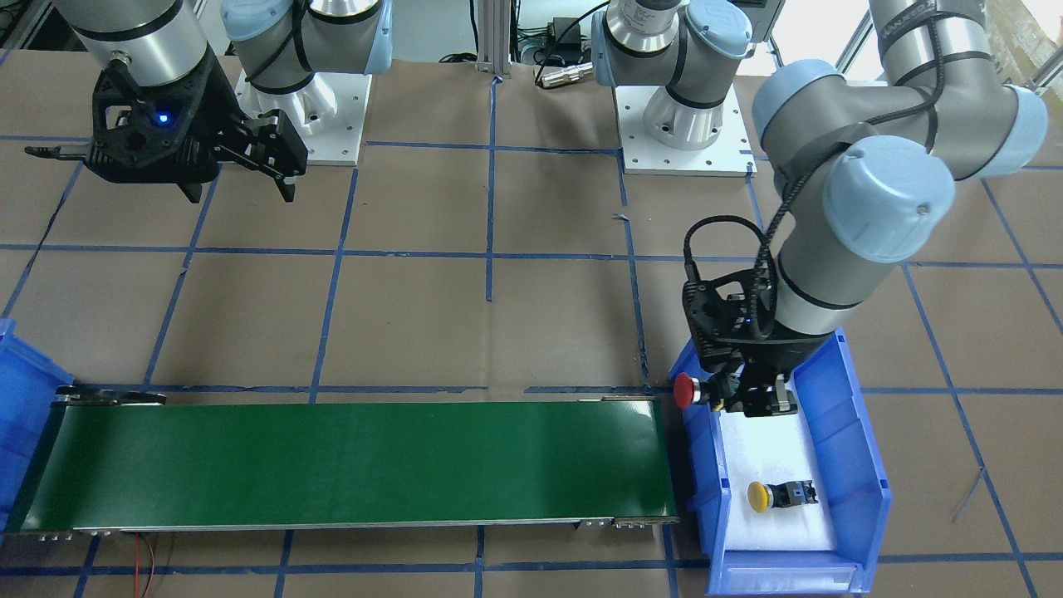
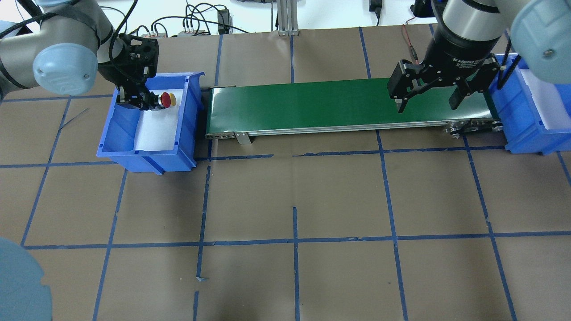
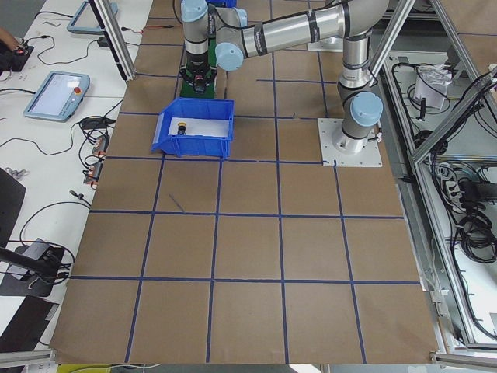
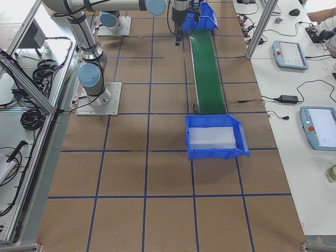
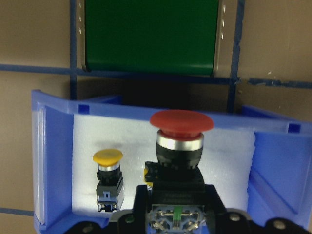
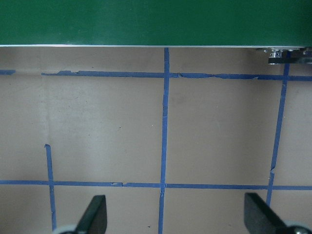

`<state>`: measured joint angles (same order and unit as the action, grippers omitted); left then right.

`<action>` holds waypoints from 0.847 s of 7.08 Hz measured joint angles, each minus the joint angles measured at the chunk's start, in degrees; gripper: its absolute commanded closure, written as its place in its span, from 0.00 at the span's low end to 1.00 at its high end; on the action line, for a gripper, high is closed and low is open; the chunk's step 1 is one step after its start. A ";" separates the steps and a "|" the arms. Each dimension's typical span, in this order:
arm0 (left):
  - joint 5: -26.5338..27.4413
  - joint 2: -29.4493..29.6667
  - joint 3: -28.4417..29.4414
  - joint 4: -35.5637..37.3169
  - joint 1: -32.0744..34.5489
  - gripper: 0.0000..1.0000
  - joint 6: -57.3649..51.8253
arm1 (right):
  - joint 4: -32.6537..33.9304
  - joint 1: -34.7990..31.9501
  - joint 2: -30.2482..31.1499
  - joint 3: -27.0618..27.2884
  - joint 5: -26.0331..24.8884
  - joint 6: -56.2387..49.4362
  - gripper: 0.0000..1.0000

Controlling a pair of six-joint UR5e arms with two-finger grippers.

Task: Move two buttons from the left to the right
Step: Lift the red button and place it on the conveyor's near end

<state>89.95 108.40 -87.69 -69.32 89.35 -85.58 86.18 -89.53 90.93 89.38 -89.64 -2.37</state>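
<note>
red button (image 5: pixel 181 122): hanging over the belt-side end of the left bin (image 1: pixel 864 465), clamped by its black rear body, cap pointing toward the belt.
left pincer (image 1: pixel 747 397): gripping the red button, reaching down over the left bin.
yellow button (image 1: pixel 768 496): lying on its side on the white liner (image 1: pixel 781 531) inside the left bin, apart from the red button.
green belt (image 1: pixel 349 461): stretching between the two blue bins.
right pincer (image 2: pixel 427 104): hovering with jaws spread wide, holding nothing, over the worktop (image 2: pixel 294 187) on the robot's side of the belt, near the right bin (image 2: pixel 522 120).
</note>
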 measured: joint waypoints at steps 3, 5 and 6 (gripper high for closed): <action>0.42 6.40 0.19 5.43 8.20 0.93 6.71 | 0.10 -0.20 0.10 0.11 0.28 0.10 0.00; 0.60 9.15 0.22 8.20 9.16 0.88 8.57 | 0.41 -0.07 0.05 0.12 0.38 -0.05 0.00; 0.69 9.70 0.26 9.54 9.21 0.87 8.73 | 0.53 0.10 0.02 0.06 0.28 -0.17 0.00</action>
<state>90.64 118.10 -87.43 -59.78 98.55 -76.85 86.71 -89.43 90.95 89.44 -89.36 -2.55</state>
